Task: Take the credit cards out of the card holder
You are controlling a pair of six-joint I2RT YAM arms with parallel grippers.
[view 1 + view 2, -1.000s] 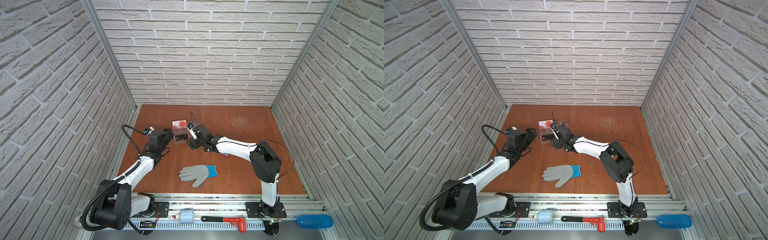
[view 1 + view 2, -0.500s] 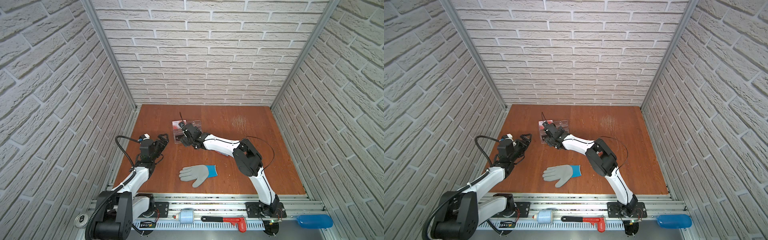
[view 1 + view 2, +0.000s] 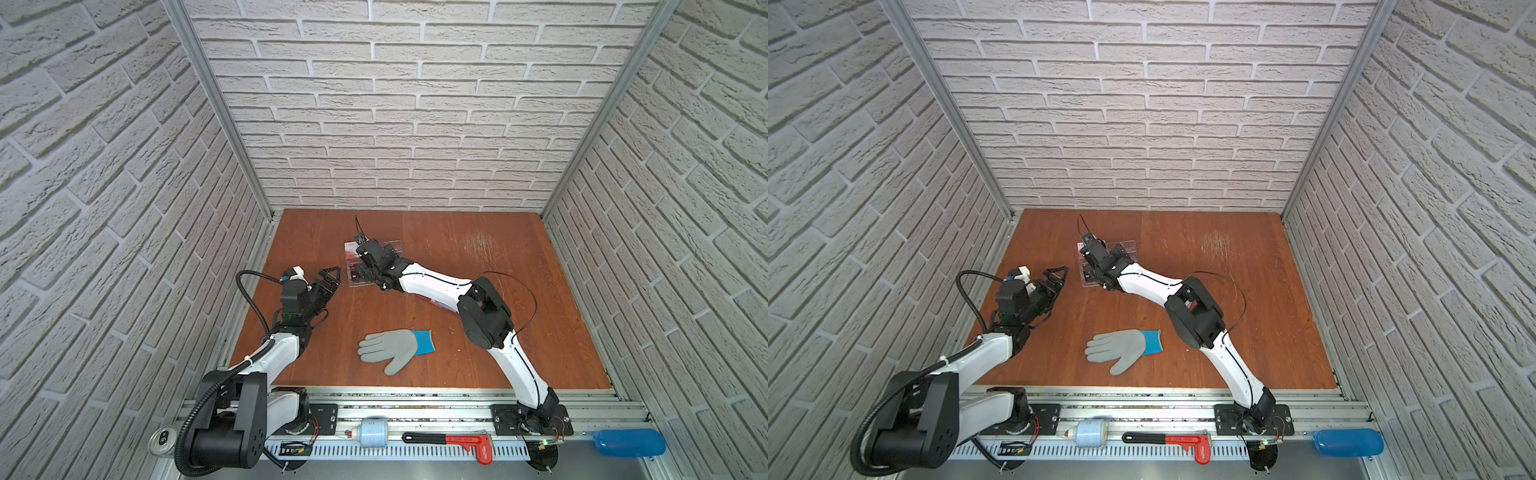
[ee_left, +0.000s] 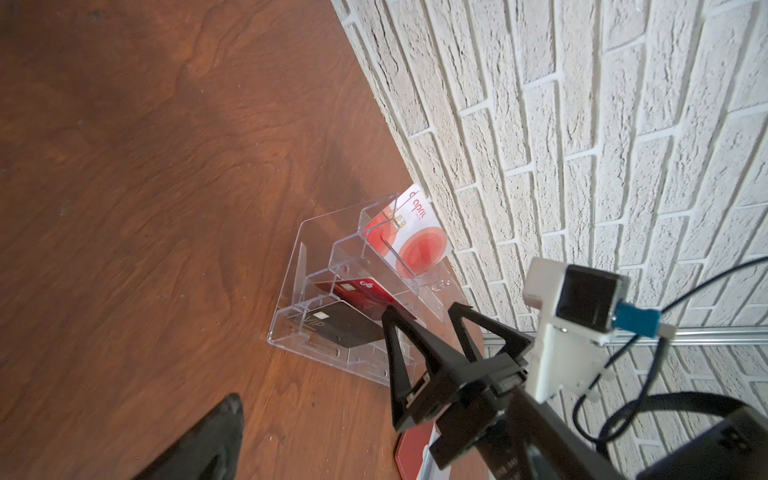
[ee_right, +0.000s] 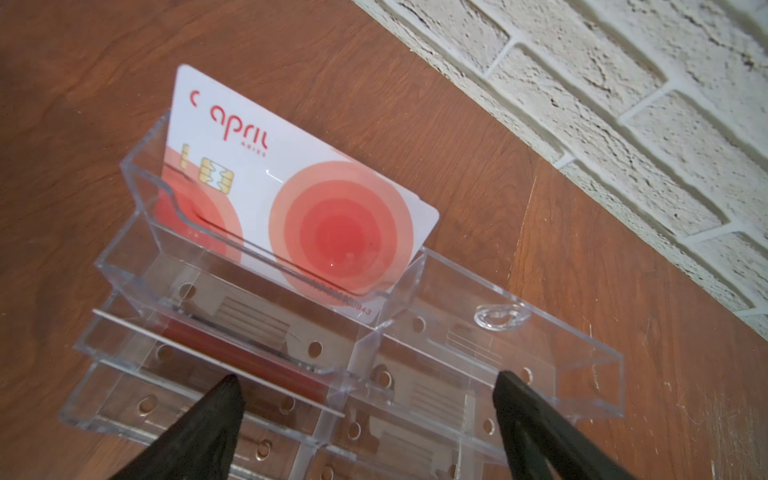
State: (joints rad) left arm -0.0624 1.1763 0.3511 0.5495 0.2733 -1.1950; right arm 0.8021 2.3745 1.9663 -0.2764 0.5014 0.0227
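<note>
Table (image 3: 478, 332): brown wood with white brick walls around it. A grey glove (image 3: 392, 347) with a blue cuff lies flat at 6 o'clock of the middle.
Clear stand (image 4: 293, 291): it sits at 11 o'clock of the table's middle, with stepped tiers each split into two compartments.
Cards in the stand: a white card (image 5: 332, 199) with red circles stands upright in the back tier. The dark red card (image 4: 365, 291) is in the middle tier and a black card (image 4: 345, 326) in the front tier, all on the same side. The neighbouring compartments look empty.
Card holder (image 4: 409, 446): only a dark red, rounded corner shows on the table near the stand, toward 4 o'clock from it. The right forearm hides the rest, so I cannot tell whether it is open or closed.
Right gripper (image 5: 366, 376): the jaws are spread wide with nothing between them. They hang over the stand's front tiers, one tip on each side of the divider.
Left gripper (image 3: 332, 277): the jaws are wide and empty at 9 o'clock of the table's middle. They point toward the stand, near it but apart from it.
Done, as it looks: the dark red card is out of the card holder and parked in the stand.
Left, as it looks: the light blue card shows only as an edge beside the dark red of the card holder. It may be inside the card holder or loose beside it. If it is inside, it has yet to be drawn from its sleeve.
Progress: roughly halfway at best.
</note>
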